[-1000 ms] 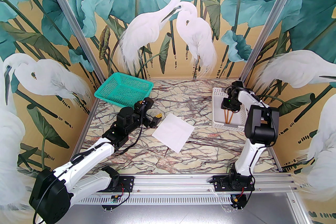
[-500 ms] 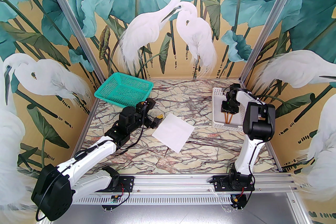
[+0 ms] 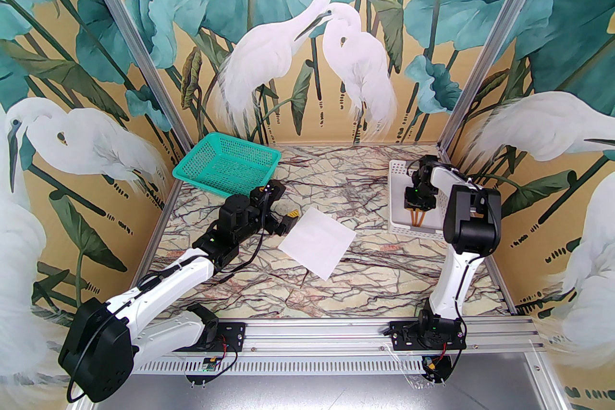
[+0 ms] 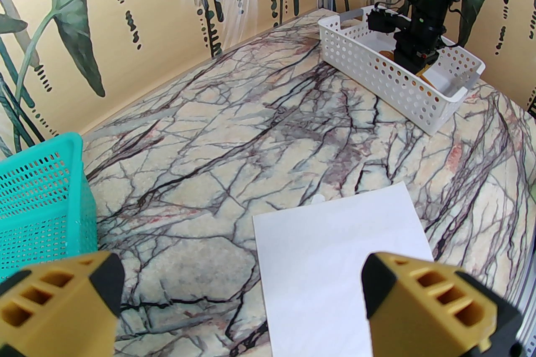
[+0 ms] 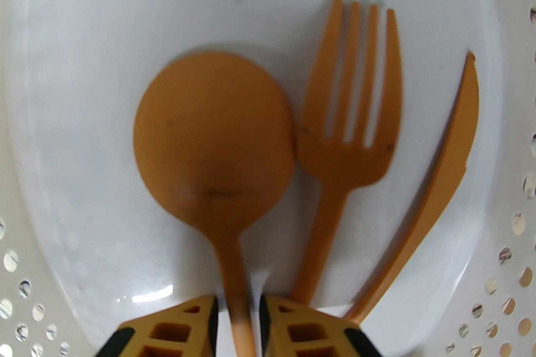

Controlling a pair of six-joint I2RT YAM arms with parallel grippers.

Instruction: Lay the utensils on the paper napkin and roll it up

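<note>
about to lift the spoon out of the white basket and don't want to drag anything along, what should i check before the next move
1. handle of the spoon between the fingers of the right gripper: ok, they straddle it.
2. firm grip on that handle: cannot tell; a thin gap shows beside it.
3. fork clear of the spoon: not ok, it lies against the bowl and might get dragged.
4. knife clear of the spoon: ok, it lies apart, beyond the fork.
5. napkin flat and bare: ok.
6. left gripper open: ok, by the napkin's edge.
</note>
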